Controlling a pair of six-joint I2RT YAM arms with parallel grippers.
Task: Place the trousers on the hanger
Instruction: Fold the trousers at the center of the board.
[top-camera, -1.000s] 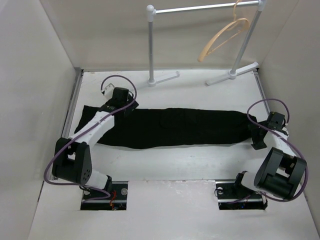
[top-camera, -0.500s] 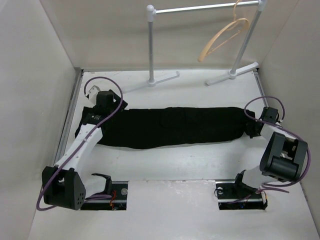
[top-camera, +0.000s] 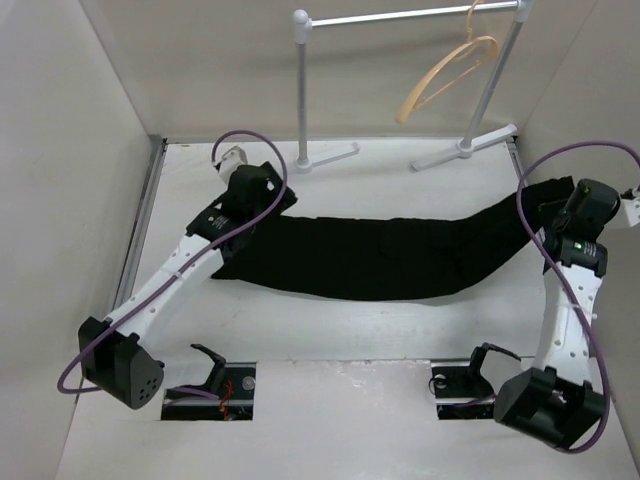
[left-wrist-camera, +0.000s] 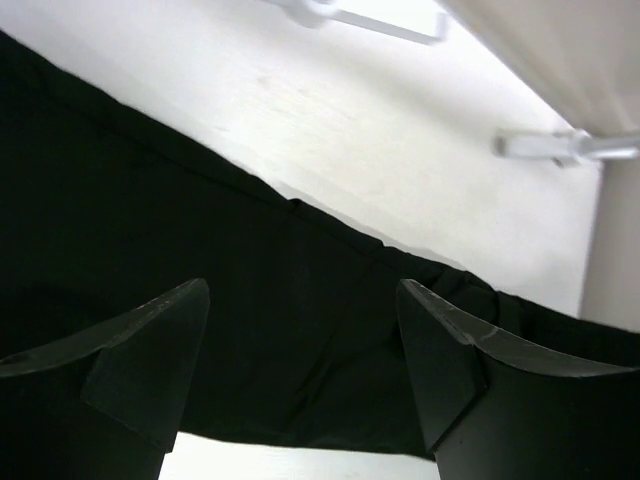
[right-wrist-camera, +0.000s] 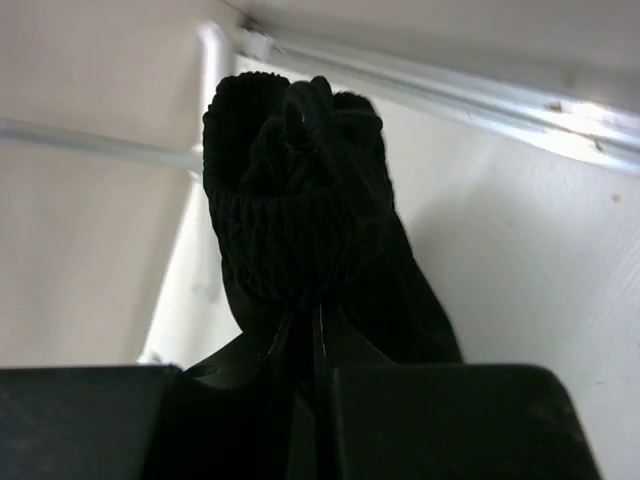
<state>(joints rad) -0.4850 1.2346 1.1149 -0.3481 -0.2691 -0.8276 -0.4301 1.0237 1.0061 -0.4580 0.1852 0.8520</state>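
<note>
My right claw (right-wrist-camera: 312, 340) gripped one end of the trousers (top-camera: 380, 260), my left claw (left-wrist-camera: 302, 300) was wide, and the hanger (top-camera: 445, 64) hung bare.

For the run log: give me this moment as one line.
left gripper: open over trousers | right gripper: shut on trousers end | hanger: bare, on rail

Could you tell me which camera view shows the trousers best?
Top external: the trousers show almost whole. Left wrist shows only a stretch of cloth; right wrist only a bunched end clamped in the right gripper.
</note>
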